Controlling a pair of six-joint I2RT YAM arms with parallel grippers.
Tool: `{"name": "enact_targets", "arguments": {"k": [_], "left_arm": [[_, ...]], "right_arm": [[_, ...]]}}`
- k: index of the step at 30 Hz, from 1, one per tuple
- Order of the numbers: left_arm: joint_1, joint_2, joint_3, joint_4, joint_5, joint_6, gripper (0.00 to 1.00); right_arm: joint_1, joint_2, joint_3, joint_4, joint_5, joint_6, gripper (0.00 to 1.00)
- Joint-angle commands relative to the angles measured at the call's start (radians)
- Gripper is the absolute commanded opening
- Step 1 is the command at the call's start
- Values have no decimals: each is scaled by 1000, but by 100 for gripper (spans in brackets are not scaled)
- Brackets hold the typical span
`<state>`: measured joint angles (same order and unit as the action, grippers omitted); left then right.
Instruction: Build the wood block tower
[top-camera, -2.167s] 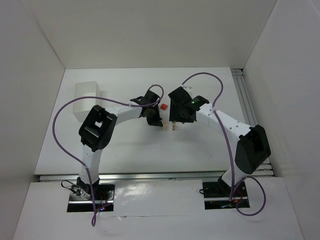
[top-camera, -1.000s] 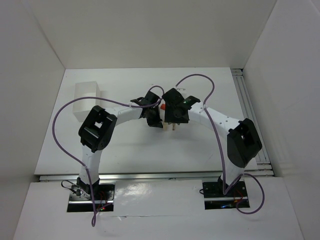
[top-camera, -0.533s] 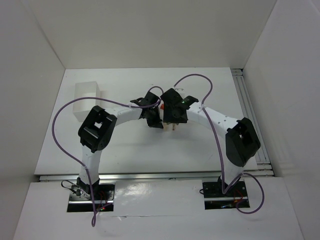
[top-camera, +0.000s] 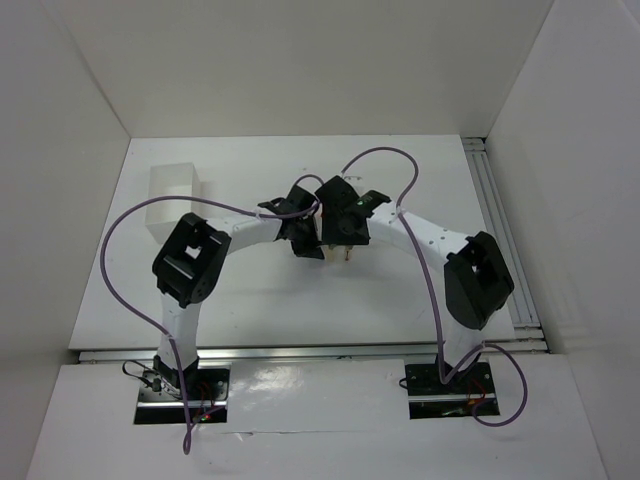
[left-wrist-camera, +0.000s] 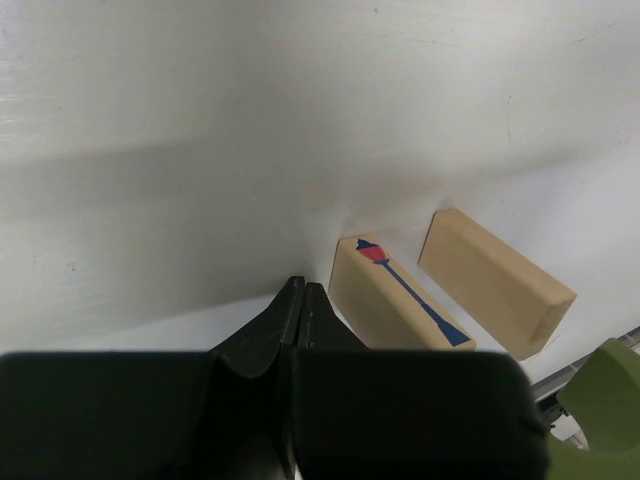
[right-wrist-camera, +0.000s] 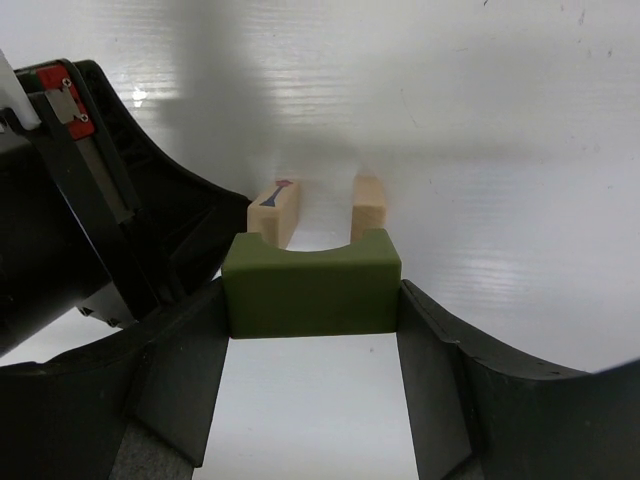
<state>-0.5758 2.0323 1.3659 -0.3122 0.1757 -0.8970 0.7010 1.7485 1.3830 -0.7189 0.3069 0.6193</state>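
Right gripper (right-wrist-camera: 312, 305) held the green arch block (right-wrist-camera: 310, 280) by its ends, just over two tan uprights (right-wrist-camera: 368, 205) standing mid-table (top-camera: 250, 300); contact unclear. Left gripper (left-wrist-camera: 302, 300) was closed and empty, tip just beside the marked upright (left-wrist-camera: 385, 300).

My black right pincer (right-wrist-camera: 311, 300) frames an olive-green block (right-wrist-camera: 311, 282); just beyond it are two pale tan blocks (right-wrist-camera: 368, 205), one striped blue with a red tip; the tabletop (right-wrist-camera: 500, 120) is glossy white.
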Motion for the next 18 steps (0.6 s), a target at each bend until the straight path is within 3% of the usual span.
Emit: {"name": "enact_targets", "arguments": {"k": [1, 18], "left_arm": [[13, -43, -31, -34, -27, -6, 0], [40, -90, -68, -44, -77, -6, 0]], "right_arm": [[12, 19, 53, 22, 32, -4, 51], [32, 46, 83, 3, 60, 14, 51]]}}
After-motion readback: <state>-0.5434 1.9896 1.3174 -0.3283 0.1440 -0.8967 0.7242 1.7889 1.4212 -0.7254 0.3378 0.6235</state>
